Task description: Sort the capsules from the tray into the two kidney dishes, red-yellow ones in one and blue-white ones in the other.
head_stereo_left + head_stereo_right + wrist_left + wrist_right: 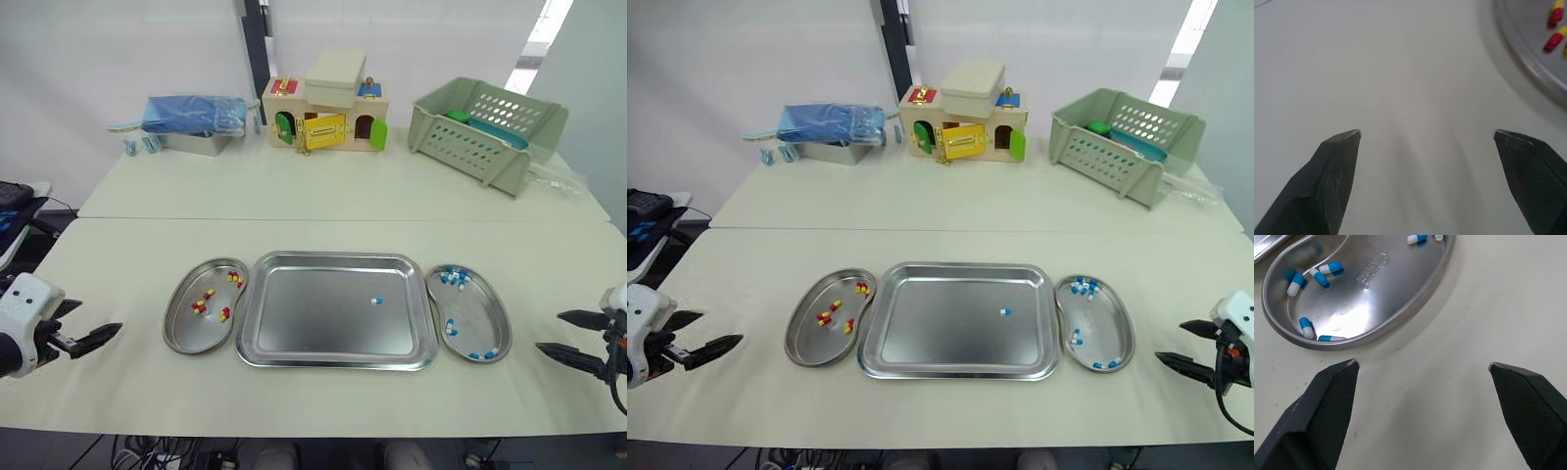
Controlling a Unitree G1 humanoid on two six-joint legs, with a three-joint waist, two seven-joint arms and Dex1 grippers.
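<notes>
Tray (313, 318) sits in the middle of the near half of the desk (323, 201) and it's almost bare, with just one blue-white capsule (376, 301) lying a bit right of its centre. The left kidney dish (184, 331) is tucked right beside the tray's left edge and has a handful of red-yellow capsules (199, 307) scattered across it, a couple of them up by the far end. The right kidney dish (476, 311) hugs the tray's right edge and holds more blue-white capsules (453, 277): a cluster at the far end, one or two around the middle, a few at the near end. The left gripper (1426, 133) hovers low over bare desk well left of its dish, jaws spread wide with nothing in them. The right gripper (1422, 363) is just right of the near end of the blue-white dish, jaws also released and empty. Along the far edge there's a blue bundle (191, 113) on a metal box (186, 143), a wooden toy house (328, 116), and a tilted green basket (490, 132) with some stuff inside.
</notes>
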